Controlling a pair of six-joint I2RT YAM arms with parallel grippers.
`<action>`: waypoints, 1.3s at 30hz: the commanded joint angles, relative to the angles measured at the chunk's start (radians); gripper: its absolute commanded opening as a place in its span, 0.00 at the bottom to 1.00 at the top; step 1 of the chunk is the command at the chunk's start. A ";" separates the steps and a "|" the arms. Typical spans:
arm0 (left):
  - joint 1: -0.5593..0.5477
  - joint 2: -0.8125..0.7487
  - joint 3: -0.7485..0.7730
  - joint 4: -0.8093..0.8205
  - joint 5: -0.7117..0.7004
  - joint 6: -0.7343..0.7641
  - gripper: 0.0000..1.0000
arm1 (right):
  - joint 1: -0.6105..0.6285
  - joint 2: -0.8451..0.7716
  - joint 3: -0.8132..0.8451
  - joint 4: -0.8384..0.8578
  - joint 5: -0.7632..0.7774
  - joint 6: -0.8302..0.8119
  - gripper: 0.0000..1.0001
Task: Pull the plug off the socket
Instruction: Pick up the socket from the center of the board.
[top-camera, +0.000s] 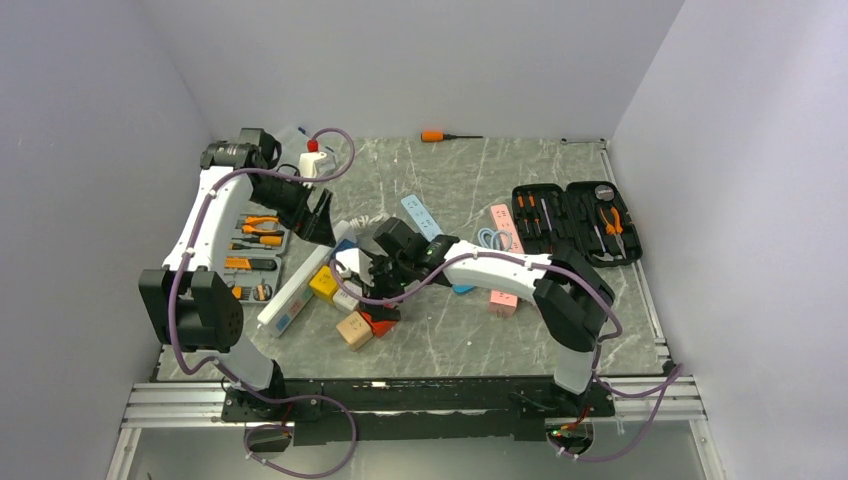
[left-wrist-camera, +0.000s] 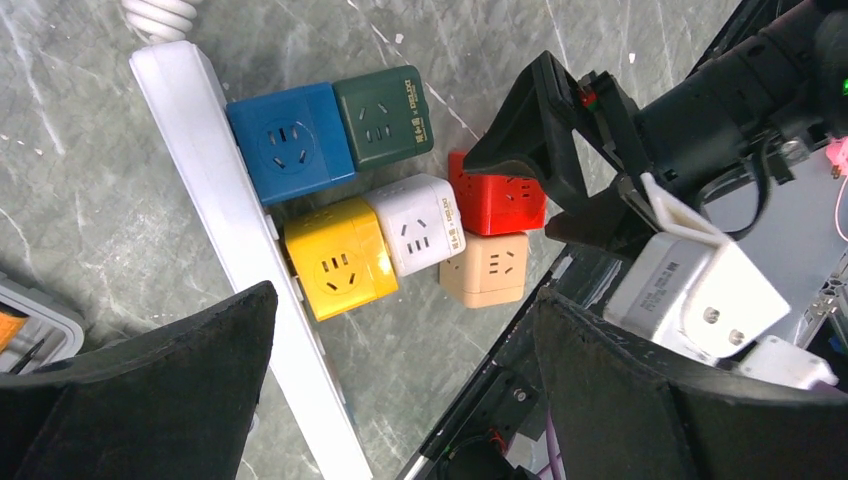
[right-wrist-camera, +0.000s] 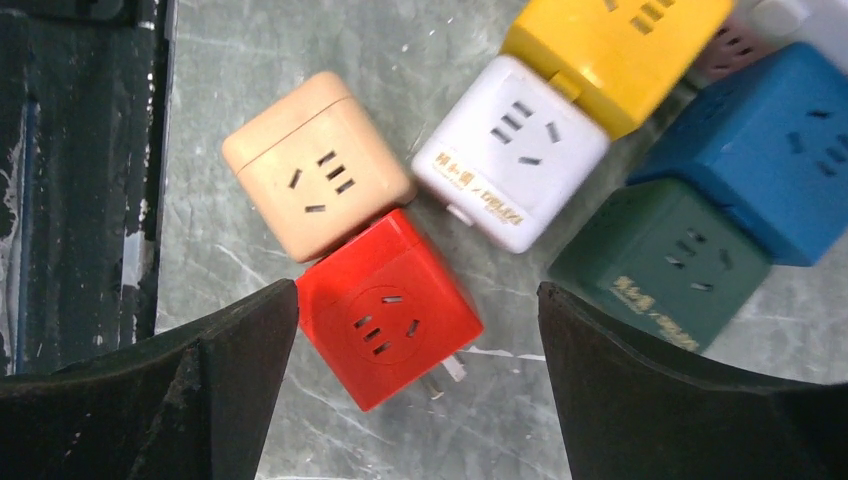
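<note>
Two grippers, both spread wide and holding nothing. Left gripper (left-wrist-camera: 405, 295) hangs over the white power strip (left-wrist-camera: 215, 190) and the yellow cube socket (left-wrist-camera: 338, 258) butted against it, left of centre toward the worktop's near edge. Next come the white cube (left-wrist-camera: 420, 222), then the peach cube (right-wrist-camera: 315, 165) touching the red cube plug (right-wrist-camera: 385, 310). Red shows bare prongs on one side, and I cannot tell if it is still mated. Right gripper (right-wrist-camera: 418, 292) straddles red from above. Likely next is gripping red: descend straight, pinch flat faces not corners, and pull along the prong axis without twisting. The left gripper could pin the strip.
</note>
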 joint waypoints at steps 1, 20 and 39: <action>0.003 -0.005 0.047 -0.024 0.004 0.033 0.99 | 0.047 -0.024 -0.067 0.037 0.029 -0.038 0.91; -0.009 -0.032 0.086 -0.087 -0.011 0.064 1.00 | 0.163 -0.156 -0.244 0.197 0.307 0.155 0.87; -0.149 -0.150 -0.003 -0.126 -0.109 0.099 0.99 | 0.186 -0.155 -0.273 0.383 0.418 0.426 0.72</action>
